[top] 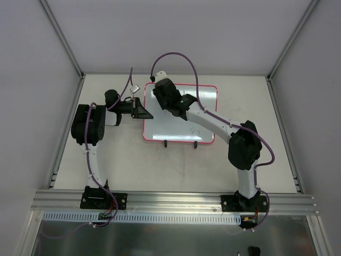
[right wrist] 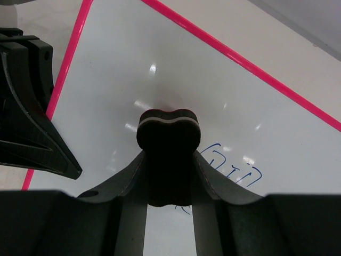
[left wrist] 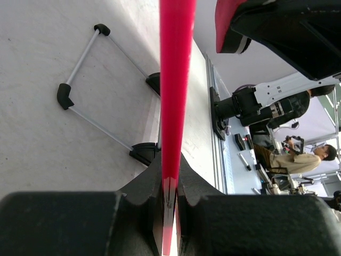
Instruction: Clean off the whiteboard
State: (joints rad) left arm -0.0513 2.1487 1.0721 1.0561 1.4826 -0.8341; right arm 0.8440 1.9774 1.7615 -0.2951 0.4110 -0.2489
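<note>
The whiteboard point(top: 176, 120) stands tilted on the surface point(top: 106, 160), left edge clenched in the left fingers point(left wrist: 141, 194). The right fingers point(right wrist: 133, 181) grasp the eraser point(right wrist: 169, 130) around its middle — wiping is in hand. Next, likely — press down, sweep onto the blue writing point(right wrist: 234, 172).

I count one whiteboard point(top: 166, 126), two black feet point(top: 167, 143) on its near edge, one eraser point(right wrist: 169, 133) over its face, and two grippers: left gripper point(left wrist: 169, 188) on its frame, right gripper point(right wrist: 169, 178) above it.
</note>
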